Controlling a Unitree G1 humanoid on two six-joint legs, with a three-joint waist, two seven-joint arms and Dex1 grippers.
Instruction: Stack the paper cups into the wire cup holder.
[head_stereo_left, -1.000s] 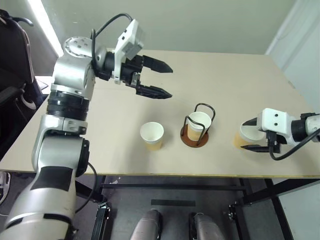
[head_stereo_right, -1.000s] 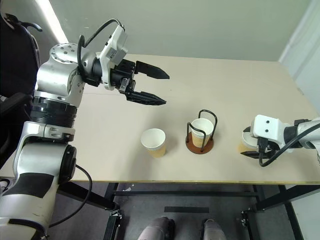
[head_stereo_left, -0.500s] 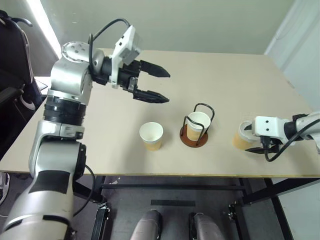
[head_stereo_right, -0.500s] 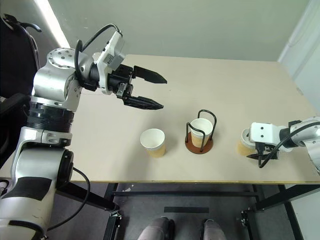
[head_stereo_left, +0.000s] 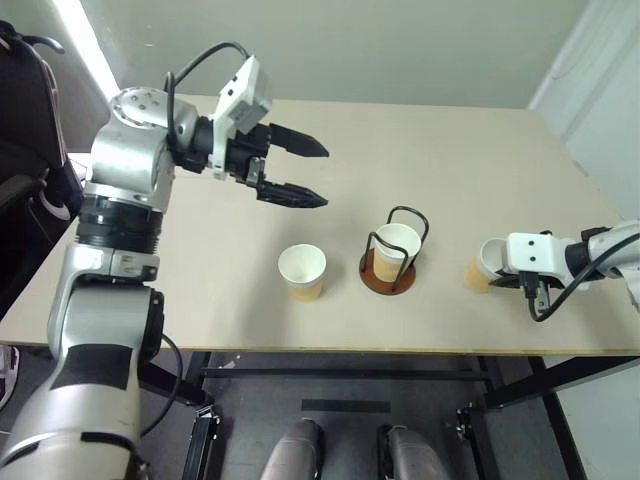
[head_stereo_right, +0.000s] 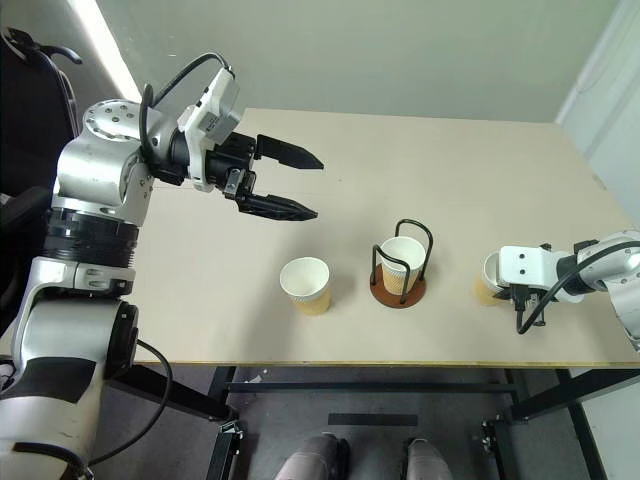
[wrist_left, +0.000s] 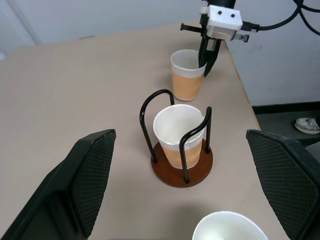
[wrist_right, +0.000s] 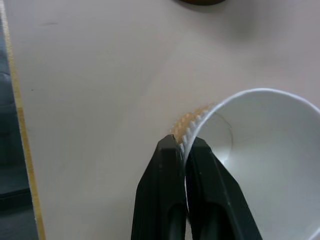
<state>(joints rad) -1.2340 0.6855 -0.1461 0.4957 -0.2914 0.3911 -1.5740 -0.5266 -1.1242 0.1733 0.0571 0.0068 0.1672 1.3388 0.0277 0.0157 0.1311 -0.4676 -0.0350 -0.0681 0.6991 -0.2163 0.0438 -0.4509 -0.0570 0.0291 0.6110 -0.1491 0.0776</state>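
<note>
One paper cup stands inside the wire cup holder at mid-table. A second paper cup stands loose to its left. A third paper cup stands upright near the right front edge. My right gripper is shut on its rim, one finger inside the wall and one outside. High over the table, left of and behind the holder, my left gripper hovers open with nothing in it, pointing toward the right.
The beige table has its front edge close in front of the gripped cup and its right edge just beyond my right arm. A dark chair stands off the table's left side.
My right gripper has come down over the right cup's rim and gone from open to shut on it. The left arm has drifted a little to the left, still open.
</note>
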